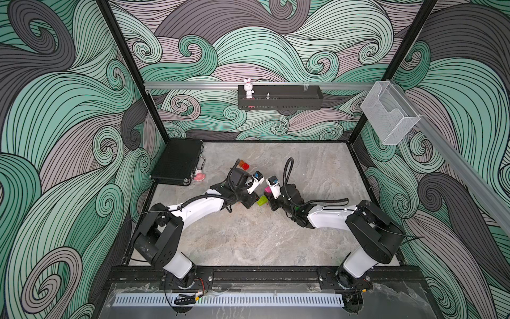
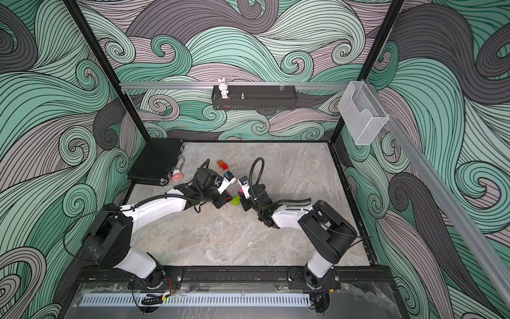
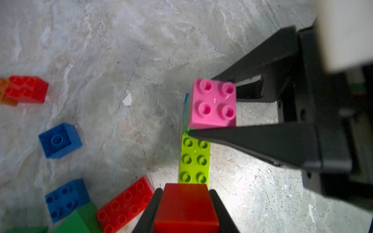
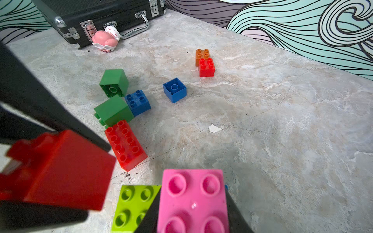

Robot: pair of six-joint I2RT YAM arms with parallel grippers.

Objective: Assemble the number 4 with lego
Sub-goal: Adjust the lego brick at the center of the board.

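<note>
Lego [image 4: 174, 89]: 4 barely begun. Lime brick [image 3: 194, 159] down, R gripper [image 4: 192, 213] clamps pink brick [image 3: 213, 102] at its end, L gripper [image 3: 185, 190] grips red brick [image 3: 185, 209]. Orange+red pair [image 1: 244, 166] at 11 o'clock of lime, others unused.

We see a long lime brick [image 3: 194, 160] lying flat, studs up, mid-table. A pink brick [image 3: 213, 103], four studs up, sits over its 1 o'clock end, pinched by the right gripper [image 3: 202, 105]. At its 9 o'clock end a red brick [image 3: 186, 209] hangs tilted in the left gripper [image 3: 185, 201].

Around 10 o'clock we find a long red brick [image 4: 126, 145] lying flat. A green brick [image 4: 113, 111] is tipped over against it, a blue brick [image 4: 138, 101] stands studs up, and a second green brick [image 4: 114, 82] shows its hollow side. An upturned blue brick [image 4: 174, 89] lies apart. Farther off at 11 o'clock, an orange brick [image 4: 201, 54] touches a small red brick [image 4: 206, 67].
</note>
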